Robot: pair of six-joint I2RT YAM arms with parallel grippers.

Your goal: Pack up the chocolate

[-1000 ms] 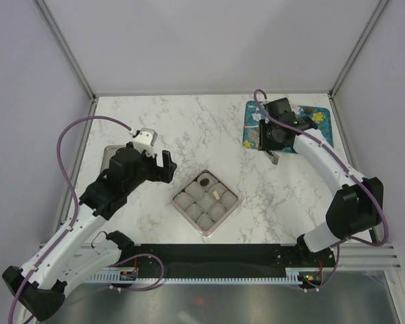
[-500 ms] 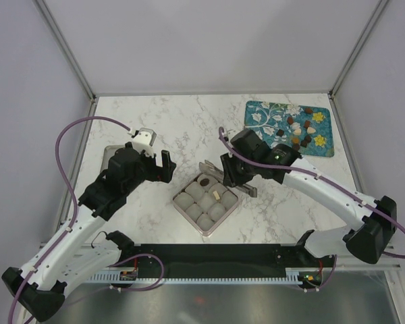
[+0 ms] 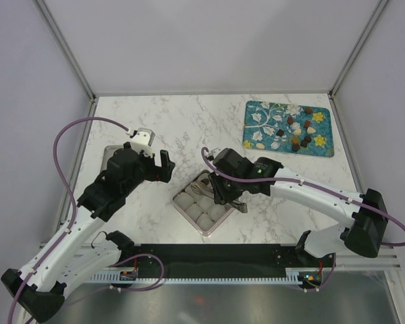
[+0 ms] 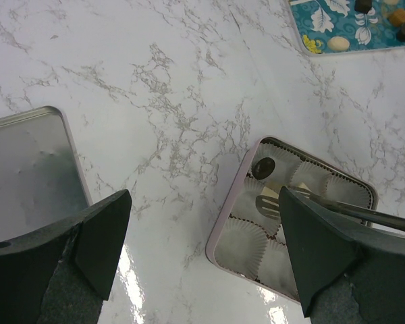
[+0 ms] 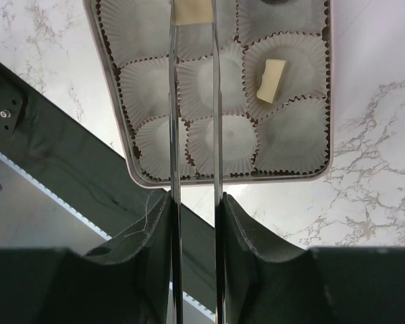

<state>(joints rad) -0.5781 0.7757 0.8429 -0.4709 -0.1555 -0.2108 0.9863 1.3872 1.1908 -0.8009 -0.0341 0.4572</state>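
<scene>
A square tin box (image 3: 190, 217) holds paper cups. One cup holds a dark chocolate (image 4: 263, 167), another a cream chocolate (image 5: 273, 78). My right gripper (image 3: 227, 192) is shut on metal tongs (image 5: 171, 135) and hangs over the box. The tongs' tips pinch a cream chocolate piece (image 5: 192, 11) above a cup in the box's far row. The tongs also show in the left wrist view (image 4: 337, 209). Several more chocolates (image 3: 298, 132) lie on the teal flowered mat (image 3: 263, 115) at the back right. My left gripper (image 3: 165, 165) is open and empty, above the table left of the box.
The tin's lid (image 3: 111, 156) lies on the marble table at the left, under my left arm; it shows in the left wrist view (image 4: 27, 175). The black rail of the arm bases (image 5: 47, 162) runs just beyond the box's near edge.
My right arm swung from the teal mat leftward and toward the near edge, bringing the tongs with the cream piece over the box. The left arm has not moved.
</scene>
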